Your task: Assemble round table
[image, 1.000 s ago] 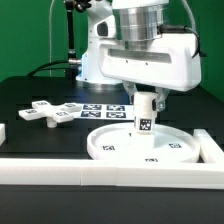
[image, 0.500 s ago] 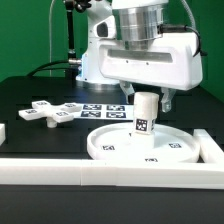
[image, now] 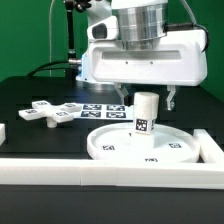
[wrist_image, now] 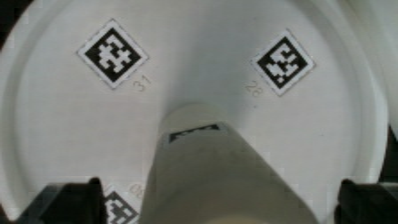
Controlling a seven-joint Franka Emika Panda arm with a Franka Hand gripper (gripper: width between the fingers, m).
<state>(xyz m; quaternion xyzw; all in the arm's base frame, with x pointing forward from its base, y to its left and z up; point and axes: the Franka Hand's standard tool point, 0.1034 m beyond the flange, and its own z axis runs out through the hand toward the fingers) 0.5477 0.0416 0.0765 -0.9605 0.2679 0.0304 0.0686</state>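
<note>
The short thick cylinder [image: 146, 120] stands upright on the middle of the large round rimmed disc [image: 110, 147]. My gripper [image: 148, 100] is open right above it, one finger on each side of the cylinder's top, with a gap on both sides. In the wrist view the cylinder [wrist_image: 221, 165] rises toward the camera from the disc [wrist_image: 196, 60], and the dark fingertips [wrist_image: 71, 203] stand well apart from it; the gripper [wrist_image: 222, 207] holds nothing. The cross-shaped piece [image: 50, 113] stands on its short stem on the black table at the exterior view's left.
The marker board [image: 103, 110] lies behind the disc. A long white border rail [image: 100, 172] runs along the front edge, with shorter rail pieces at the left [image: 3, 132] and right [image: 211, 148]. The robot's base [image: 92, 55] stands behind.
The fingers were shut on the cylinder's top; they have spread apart and let it go. The cylinder stays standing on the disc.
</note>
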